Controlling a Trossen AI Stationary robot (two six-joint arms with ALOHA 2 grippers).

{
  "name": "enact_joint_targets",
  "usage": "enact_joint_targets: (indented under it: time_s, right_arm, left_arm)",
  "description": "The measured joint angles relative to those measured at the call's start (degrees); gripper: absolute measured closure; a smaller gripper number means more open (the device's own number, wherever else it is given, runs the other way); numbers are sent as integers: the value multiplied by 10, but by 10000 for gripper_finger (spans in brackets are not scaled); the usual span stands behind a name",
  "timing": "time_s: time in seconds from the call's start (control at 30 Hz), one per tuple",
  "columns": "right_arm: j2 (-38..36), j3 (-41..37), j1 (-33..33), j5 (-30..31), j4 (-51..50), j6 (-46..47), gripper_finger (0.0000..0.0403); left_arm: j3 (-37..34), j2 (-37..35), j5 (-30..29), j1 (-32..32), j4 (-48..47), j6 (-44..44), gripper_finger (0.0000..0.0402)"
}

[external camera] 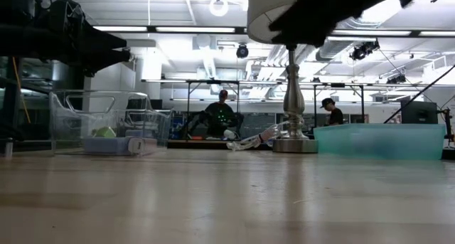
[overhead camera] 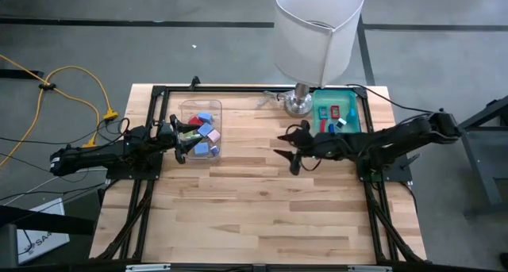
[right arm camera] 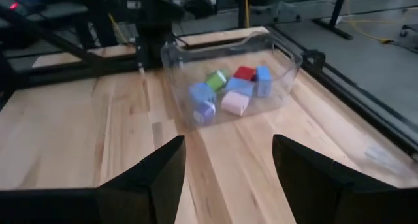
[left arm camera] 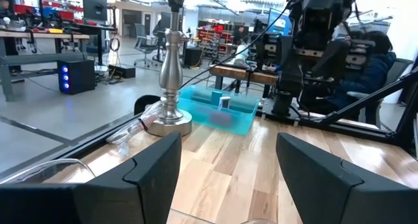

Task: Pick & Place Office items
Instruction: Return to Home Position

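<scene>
Items are seen in the clear bin just beside the left claw, well apart from the right claw; both are spread open, empty.

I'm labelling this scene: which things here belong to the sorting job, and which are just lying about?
Job: small blocks in the clear bin; small pieces in the teal bin.
Just there: white-shaded lamp; yellow cable on the floor.
</scene>
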Motion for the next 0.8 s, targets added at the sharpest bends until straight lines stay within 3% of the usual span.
enact_joint_targets:
  time_s: [0.47,0.8]
  right_arm:
    - [-225,-246,-18,-19,119,-3,188]
    - [-361,-344,-18,-36,134,-28,188]
  left_arm:
    - [0,1,0,0,0,0,158]
    - [0,1,0,0,0,0,158]
